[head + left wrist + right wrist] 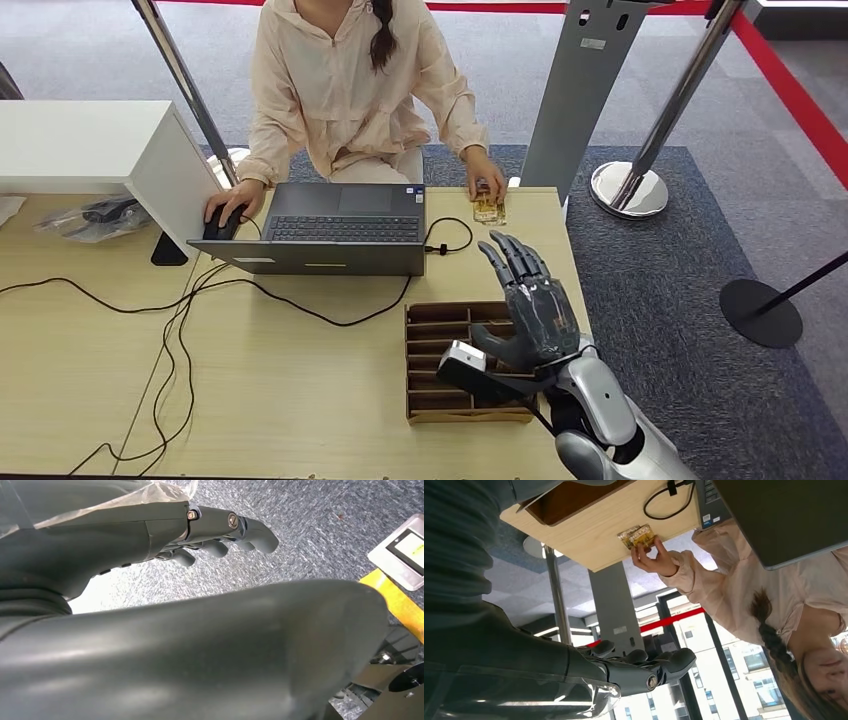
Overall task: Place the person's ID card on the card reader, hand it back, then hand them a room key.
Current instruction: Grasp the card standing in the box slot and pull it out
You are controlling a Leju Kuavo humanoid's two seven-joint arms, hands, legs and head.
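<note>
Right hand up over the brown cardboard slotted tray at the near right of the pale wooden desk, fingers spread wide and straight, nothing in the palm. Left hand hanging low over grey carpet, fingers open and extended, nothing visibly held.

Across the desk, small gold-patterned card held up at the far right edge, just beyond the black looped cable; person's thumb and fingers pinching it. Other hand on a black mouse left of the dark grey open laptop. Card reader not identifiable in these views.

Looks like the opening step: card offered, not yet taken. Next move likely calls for a forward reach past the tray, then a pinch on the card's free edge without nudging the person's fingers.
</note>
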